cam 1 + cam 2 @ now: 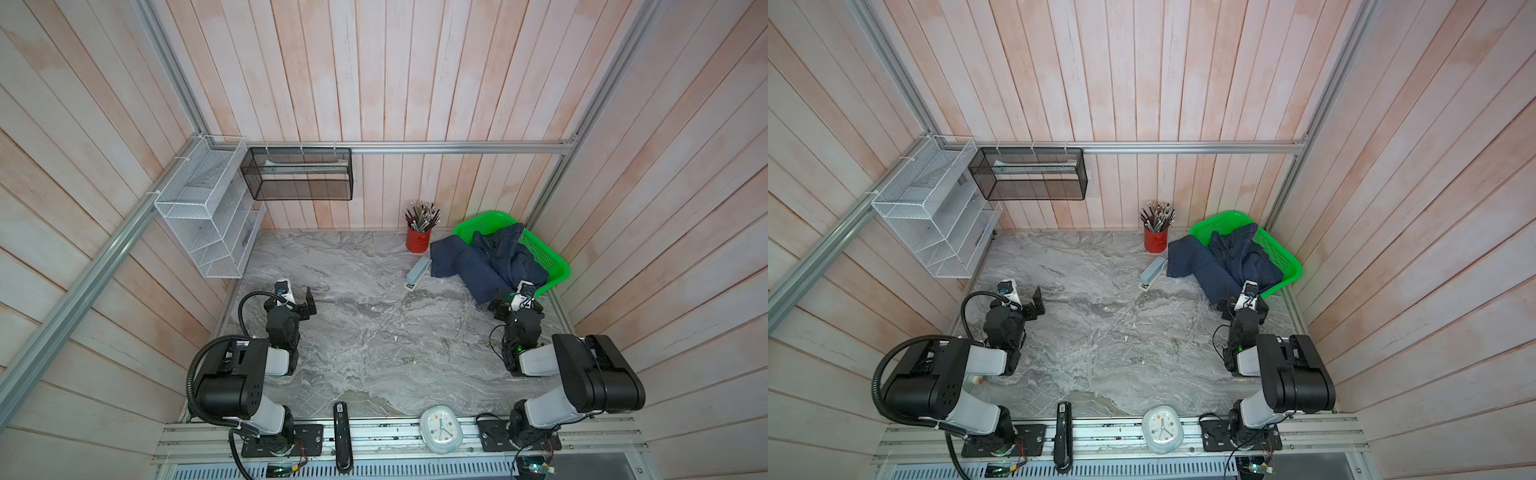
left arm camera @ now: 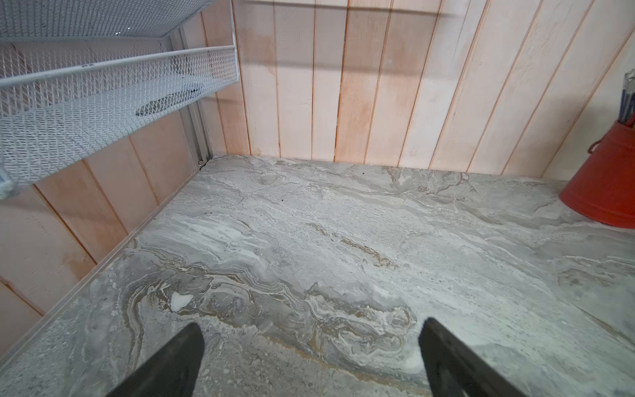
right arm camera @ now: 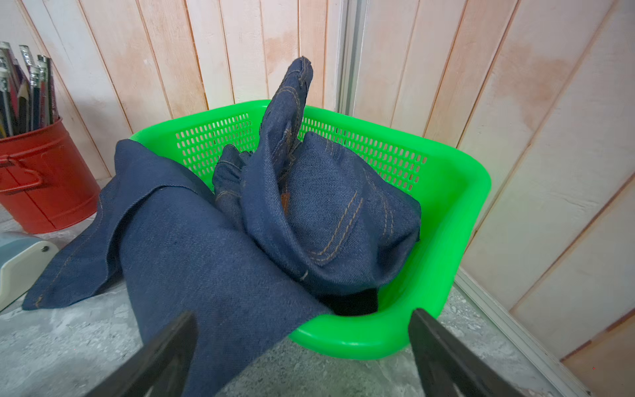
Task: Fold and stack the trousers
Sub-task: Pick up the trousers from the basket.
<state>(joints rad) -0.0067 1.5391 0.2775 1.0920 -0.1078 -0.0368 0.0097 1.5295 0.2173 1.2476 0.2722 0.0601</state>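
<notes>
In both top views my left gripper (image 1: pixel 309 304) hangs low over the grey marbled surface (image 1: pixel 374 340) with its jaws apart, gripping nothing. My right gripper (image 1: pixel 515 306) sits at the near edge of the trousers (image 1: pixel 484 264). The trousers are a dark blue denim heap, partly inside the green basket (image 1: pixel 555 259) straight ahead of my right gripper and partly draped over its rim onto the surface. They lie well apart from my left gripper, across the surface from it. A grey stapler (image 1: pixel 417 273) lies just beside the draped leg, and a red tin (image 1: pixel 418 241) of pencils stands just beyond it. In the left wrist view, my left gripper's fingers (image 2: pixel 171 364) stand wide apart over the surface. A white mesh rack (image 2: pixel 103 113) hangs on the wall ahead to one side, and the red tin shows far off to the other side. In the right wrist view, my right gripper's jaws are spread wide and clamp nothing. One trouser leg runs out of the basket, over the rim and down between my fingers (image 3: pixel 161 357), close against one of them; I cannot tell whether it touches. The rest is bunched in the basket with tan stitching showing and one fold sticking upright. A second leg drapes over the rim toward the tin and the stapler.
</notes>
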